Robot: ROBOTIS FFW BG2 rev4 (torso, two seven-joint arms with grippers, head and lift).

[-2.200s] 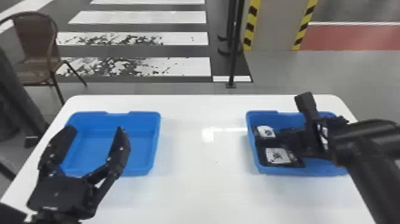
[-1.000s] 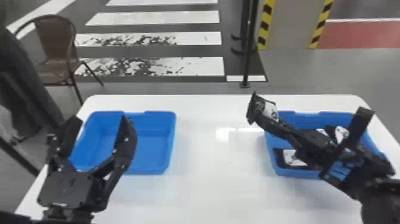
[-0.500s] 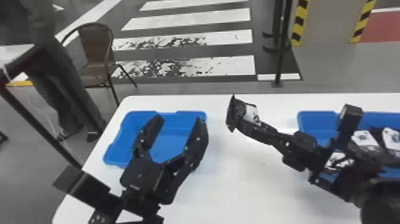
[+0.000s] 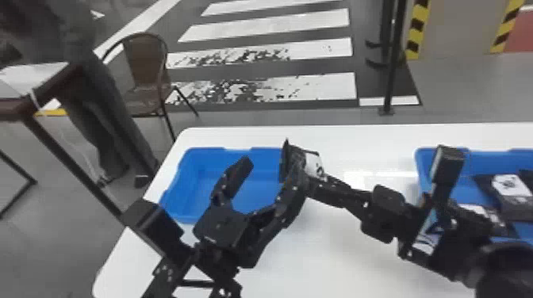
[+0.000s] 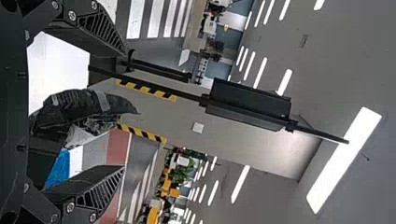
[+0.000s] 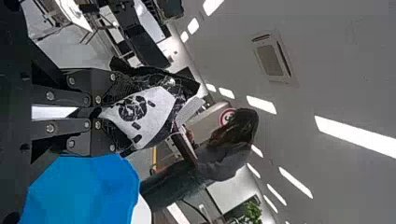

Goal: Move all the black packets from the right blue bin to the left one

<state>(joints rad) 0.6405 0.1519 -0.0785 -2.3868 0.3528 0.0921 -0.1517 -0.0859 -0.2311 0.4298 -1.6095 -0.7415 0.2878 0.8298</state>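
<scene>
The right tool [image 6: 112, 109] grips one black packet [image 6: 144, 114] with a white label, held up above the white table [image 4: 345, 257] near the inner side of the left blue bin [image 4: 194, 190]. The left tool [image 4: 273, 166] waits in front of that bin, its fingers spread wide and grasping nothing. In the left wrist view, the packet appears in line with the gap between those fingers; whether it touches them cannot be told.

The step in hand seems to be the transfer of this packet, probably by a handover between the arms. The next move likely calls for lining the packet up inside the left tool's fingers, closing them on it, and only then loosening the right tool, so that it can be lowered into the left bin.

Counted: two tools, two blue bins, one table and one held packet. At least two more packets lie in the right blue bin [image 4: 425, 166], one [image 4: 509, 190] beside another [image 4: 482, 216]; a dark edge farther right may be a third.
</scene>
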